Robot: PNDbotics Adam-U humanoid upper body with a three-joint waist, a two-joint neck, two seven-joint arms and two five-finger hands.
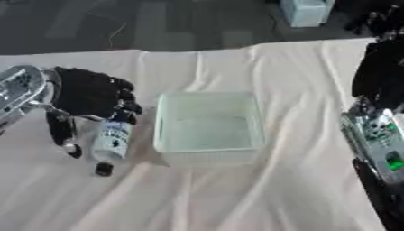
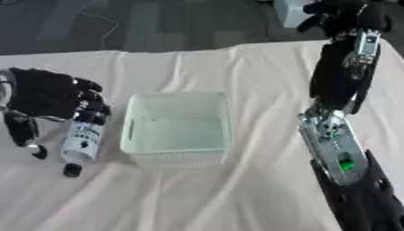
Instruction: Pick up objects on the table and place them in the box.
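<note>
A white bottle [image 1: 112, 140] with a blue label and a black cap lies on the white cloth, cap toward me, just left of the box. My left hand [image 1: 91, 92] hovers over the bottle's far end. Its fingers [image 1: 125, 108] bend down above that end, while the thumb [image 1: 61, 131] points down beside the bottle, apart from it. The pale see-through box [image 1: 209, 153] stands in the middle of the table with nothing inside. My right hand [image 2: 341, 14] is raised high at the far right, away from both.
My right forearm [image 2: 335, 144], with a green light on it, runs down the right side of the table. A pale bin [image 1: 306, 11] stands on the dark floor beyond the table's far edge. The cloth [image 1: 236, 198] is wrinkled.
</note>
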